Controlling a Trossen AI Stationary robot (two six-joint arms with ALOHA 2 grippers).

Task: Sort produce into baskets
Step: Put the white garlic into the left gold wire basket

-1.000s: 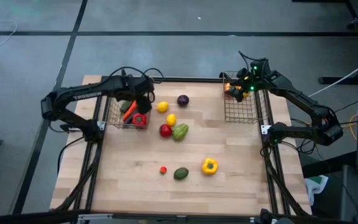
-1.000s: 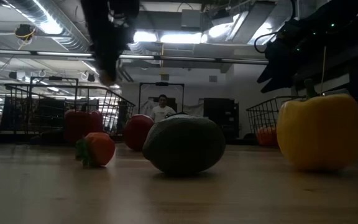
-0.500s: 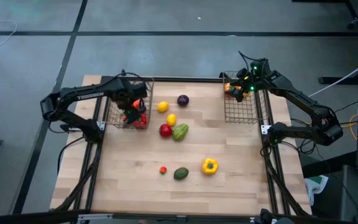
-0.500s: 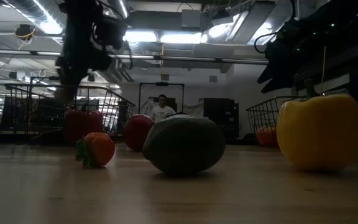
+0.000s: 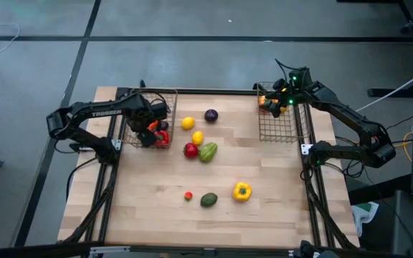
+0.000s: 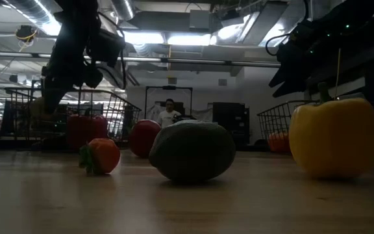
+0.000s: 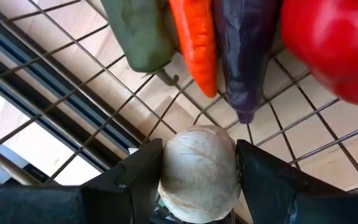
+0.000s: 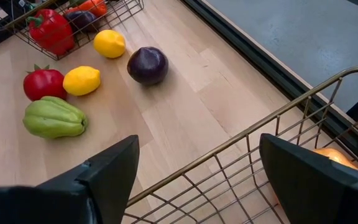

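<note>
Over the last second the left pincer (image 5: 151, 123) has swung from the inner edge of the left basket (image 5: 130, 133) to a spot inside its frame, low over the contents; in the low view its dark arm now hangs farther toward the basket than before. The right pincer (image 5: 277, 97) has not moved and hangs with its fingers spread and empty over the right basket (image 5: 278, 127), which holds an orange piece (image 8: 331, 157) in its far corner.

In the left wrist view the left pincer (image 7: 199, 171) is pinching a pale, whitish round piece (image 7: 199, 163) between its two fingers, just above the wire floor. Directly ahead of it in the basket lie a green piece (image 7: 138, 31), a carrot (image 7: 194, 43), a purple eggplant (image 7: 244, 50) and a red pepper (image 7: 331, 46), packed side by side and touching.

On the table (image 5: 264, 208) between the baskets sit a lemon (image 5: 187, 123), a dark purple round piece (image 5: 211, 115), a second lemon (image 5: 197, 137), a red tomato-like piece (image 5: 191, 150) and a green ribbed pepper (image 5: 208, 152) touching it. Nearer the front edge lie a strawberry (image 5: 188, 195), an avocado (image 5: 209, 200) and a yellow pepper (image 5: 241, 190), well apart from both baskets. A person (image 6: 169, 113) stands far back in the room.
</note>
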